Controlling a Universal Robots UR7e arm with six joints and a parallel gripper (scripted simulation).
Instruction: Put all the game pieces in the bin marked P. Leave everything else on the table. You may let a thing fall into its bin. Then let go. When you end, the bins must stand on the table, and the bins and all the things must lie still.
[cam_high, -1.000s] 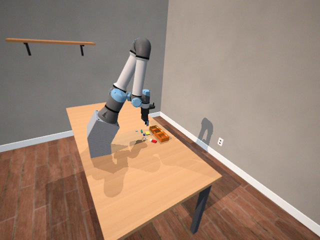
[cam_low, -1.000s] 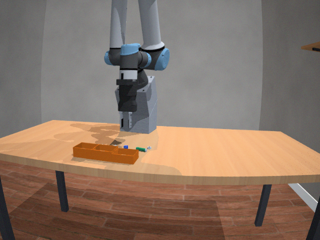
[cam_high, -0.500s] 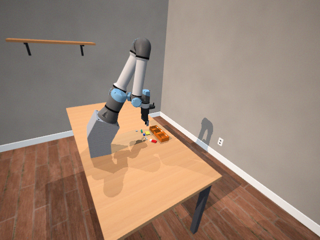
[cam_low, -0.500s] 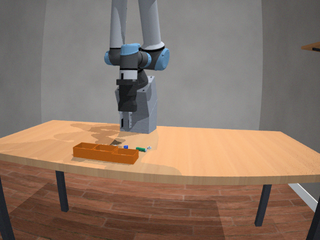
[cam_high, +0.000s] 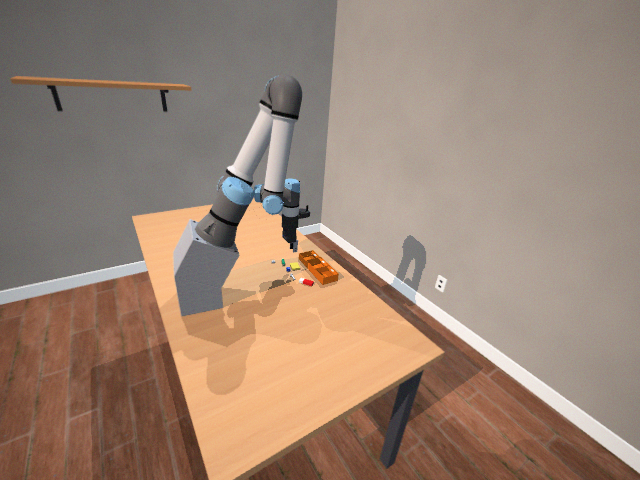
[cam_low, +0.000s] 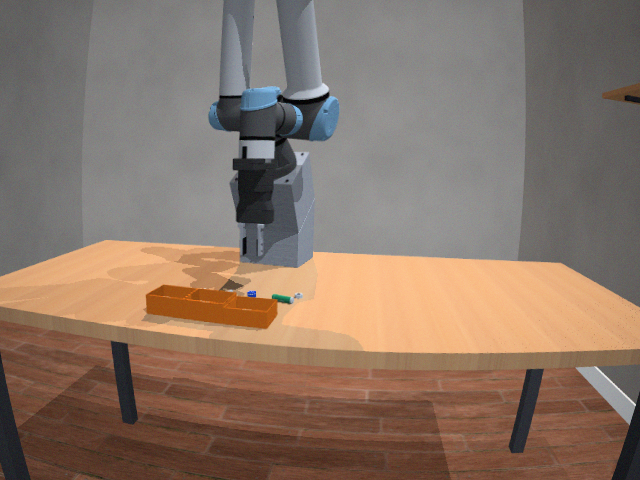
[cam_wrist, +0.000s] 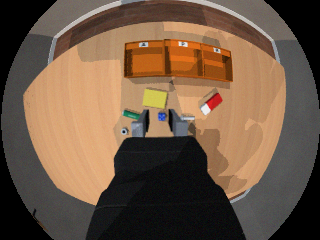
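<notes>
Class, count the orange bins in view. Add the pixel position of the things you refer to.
3: side by side in one row on the table (cam_high: 336, 330) (cam_low: 439, 310) (cam_wrist: 85, 100). In the wrist view, one is left, one middle, one right. None seems hidden.

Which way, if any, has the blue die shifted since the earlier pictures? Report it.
No; the blue die sits just behind the orange bins, as before.
</notes>
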